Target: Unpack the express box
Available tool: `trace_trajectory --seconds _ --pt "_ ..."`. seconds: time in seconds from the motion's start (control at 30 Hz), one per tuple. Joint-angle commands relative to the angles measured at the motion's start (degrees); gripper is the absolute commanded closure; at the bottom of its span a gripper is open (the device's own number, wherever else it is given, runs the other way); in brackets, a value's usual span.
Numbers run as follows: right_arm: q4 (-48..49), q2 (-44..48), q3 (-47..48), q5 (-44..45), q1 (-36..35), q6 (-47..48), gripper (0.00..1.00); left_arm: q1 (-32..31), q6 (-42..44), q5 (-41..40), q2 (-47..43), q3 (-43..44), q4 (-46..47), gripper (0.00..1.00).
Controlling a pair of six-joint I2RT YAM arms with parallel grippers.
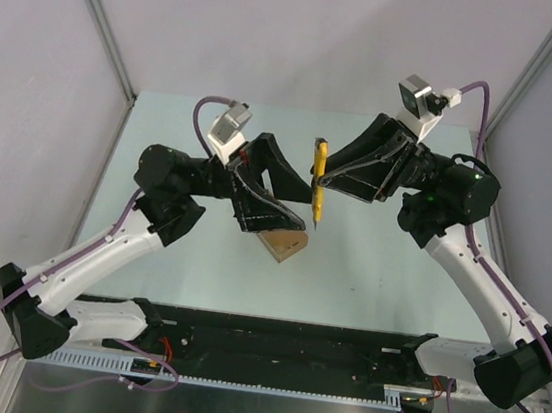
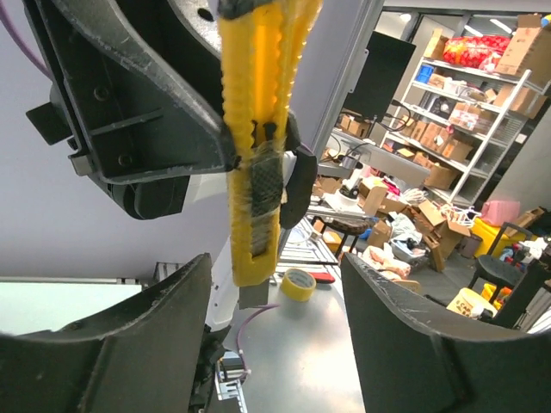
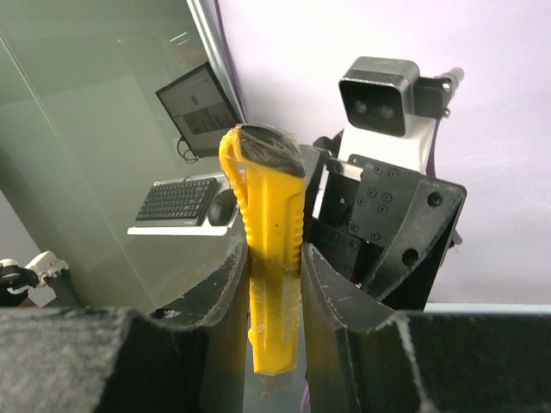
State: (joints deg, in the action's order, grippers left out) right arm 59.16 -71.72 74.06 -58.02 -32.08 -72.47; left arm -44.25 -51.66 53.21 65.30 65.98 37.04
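Express box (image 1: pixel 286 246) sits on counter just under left tool (image 2: pixel 275 268), whose jaws gape wide and hold nothing, while right tool (image 3: pixel 275 258) clamps yellow knife (image 1: pixel 317 179) hanging above, long axis aimed just right of the box.

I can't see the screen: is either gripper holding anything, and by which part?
The right gripper clamps the yellow-and-black plastic utility knife around the middle of its body. The left gripper is open, holding nothing.
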Motion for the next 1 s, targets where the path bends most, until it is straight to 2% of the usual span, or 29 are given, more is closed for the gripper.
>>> trace_trajectory --seconds 0.0,0.23,0.33,0.43,0.47,0.53,0.67,0.77,0.8,0.83,0.87,0.93,0.97 --pt "3.8 0.0 3.0 -0.7 -0.4 -1.3 1.0 -1.1 -1.7 1.8 1.0 1.5 3.2 0.35" --pt "5.9 -0.2 3.1 -1.7 -1.7 -2.7 1.0 -2.9 -2.0 2.2 3.0 4.5 5.0 0.37" --pt "6.3 0.0 3.2 -1.8 -2.0 -2.8 1.0 -3.8 -2.4 3.0 3.5 5.2 6.3 0.43" --pt "6.7 0.4 3.4 -2.1 -2.3 -2.9 1.0 -4.4 -2.0 3.4 3.5 5.2 7.3 0.53" --pt "7.1 0.4 3.4 -2.1 -2.4 -3.1 1.0 -4.6 -2.0 3.5 3.5 5.3 7.5 0.61" --pt "7.3 0.4 3.5 -2.3 -2.5 -3.3 1.0 -4.7 -2.3 3.7 4.0 5.2 7.9 0.69" --pt "7.6 0.6 3.7 -2.4 -2.5 -3.6 1.0 -4.7 -2.9 3.7 4.4 4.9 8.5 0.94" --pt "5.9 0.9 3.7 -2.6 -2.5 -2.9 0.99 -4.8 -2.8 3.3 4.5 4.5 8.6 0.98" --pt "4.7 1.1 3.7 -3.0 -2.3 -2.1 0.84 -4.8 -2.8 3.3 4.6 4.5 8.6 1.0" --pt "2.8 1.4 3.7 -3.2 -2.0 0.6 0.75 -4.7 -2.6 3.4 4.6 4.3 8.6 1.0" --pt "-2.6 1.8 3.6 -3.1 -1.9 2.5 0.49 -4.7 -2.3 3.3 4.7 4.1 8.6 1.0" --pt "-10.1 3.8 3.5 -2.1 -1.1 10.3 0.32 -4.7 -2.0 3.5 4.8 3.1 8.6 1.0" --pt "-18.0 4.7 3.5 -1.5 -0.8 13.2 0.26 -4.6 -1.8 3.6 5.0 2.7 8.5 1.0"
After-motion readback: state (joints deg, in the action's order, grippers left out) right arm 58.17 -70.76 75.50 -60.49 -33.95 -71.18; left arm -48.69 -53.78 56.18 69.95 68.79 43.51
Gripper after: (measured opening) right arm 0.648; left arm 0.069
